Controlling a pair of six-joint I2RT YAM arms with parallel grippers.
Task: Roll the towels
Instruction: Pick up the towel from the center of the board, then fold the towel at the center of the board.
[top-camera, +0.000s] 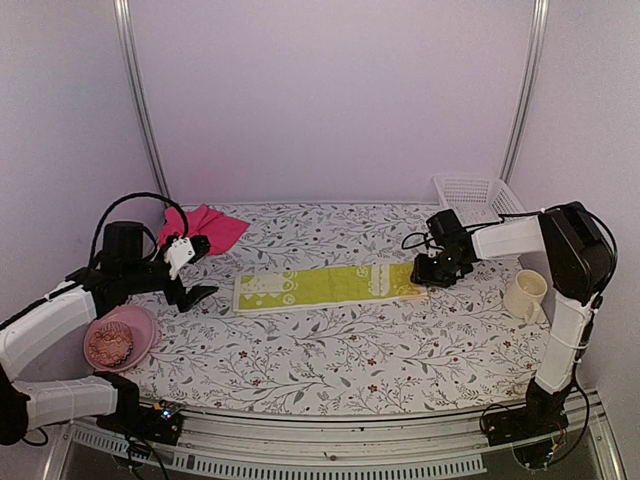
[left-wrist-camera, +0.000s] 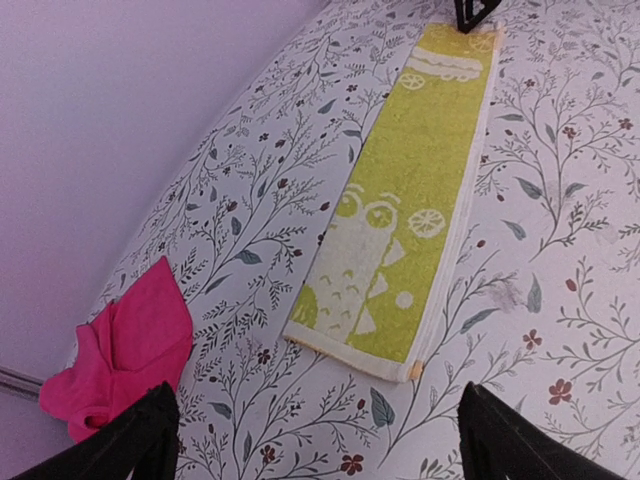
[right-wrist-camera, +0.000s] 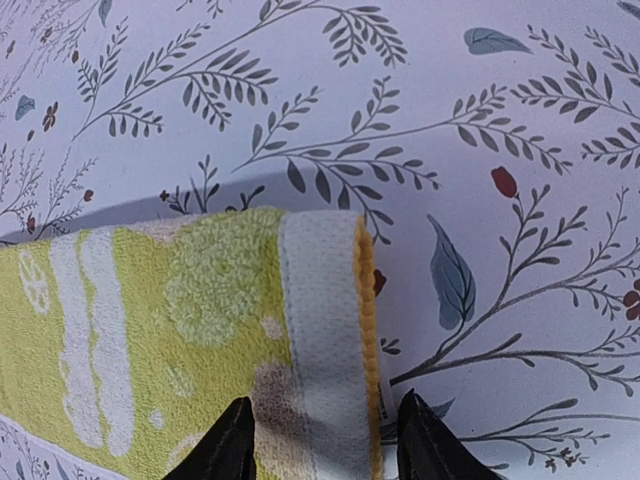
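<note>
**Step in hand:** start of the roll on the yellow-green towel (top-camera: 330, 287). It lies flat and unrolled as a long narrow strip across the middle of the desk (top-camera: 330, 350).

- The right pincer (top-camera: 432, 278) stands at the strip's right end with its jaws partly apart. One tip is over the cloth and the other is just past the end hem. The hem lies flat between them, and no clamp on it is evident.
- The left pincer (top-camera: 192, 290) hovers near the strip's left end, jaws wide apart, holding nothing.

**Next move, as judged:** catch the hem and turn it over toward the left. The first coil must form tight and square to the long edges, as a skewed start would likely give a coned roll.

**Count:**
- Towels: two. One is the strip. The other is the pink towel (top-camera: 208, 228), crumpled at the far left of the desk and not rolled.
- Pink bowl (top-camera: 147, 322): one.
- Basket (top-camera: 478, 192): one.
- Mug (top-camera: 525, 295): one.
</note>
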